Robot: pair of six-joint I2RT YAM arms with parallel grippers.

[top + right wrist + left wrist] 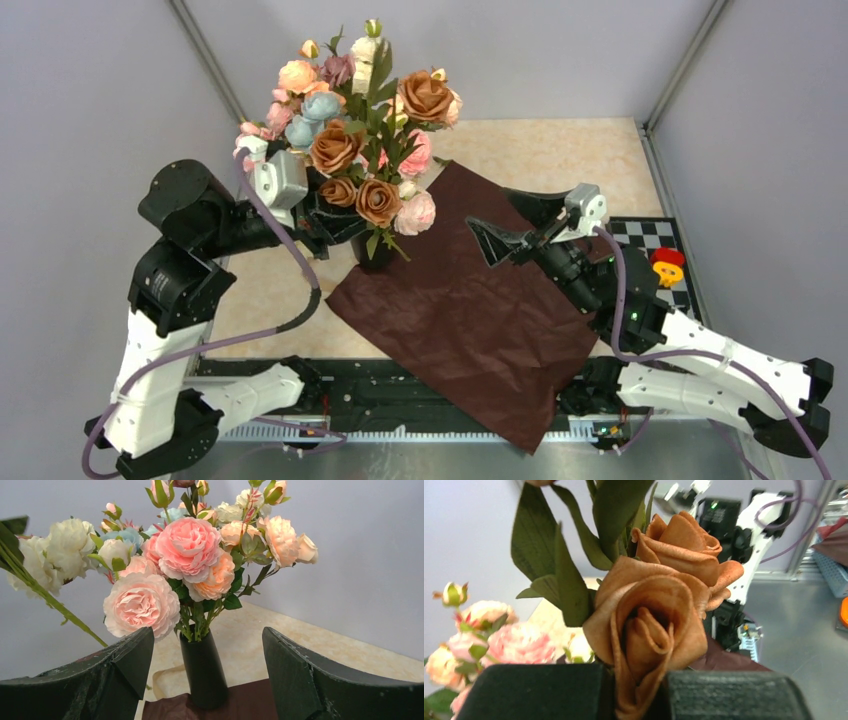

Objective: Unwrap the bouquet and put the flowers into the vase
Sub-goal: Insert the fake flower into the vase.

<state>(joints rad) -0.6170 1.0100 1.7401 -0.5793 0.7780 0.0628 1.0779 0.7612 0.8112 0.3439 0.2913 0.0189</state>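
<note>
Your left gripper point(639, 697) is pinched tight on a brown rose point(649, 625), by the bloom (not the stem). The other flowers point(365, 170) already stand in the vase point(202, 672), at a corner of the flattened wrapper point(470, 320). Right gripper point(487, 242) hangs wide open, holding nothing. The brown rose's stem has still to go into the slim vase before you let go.
</note>
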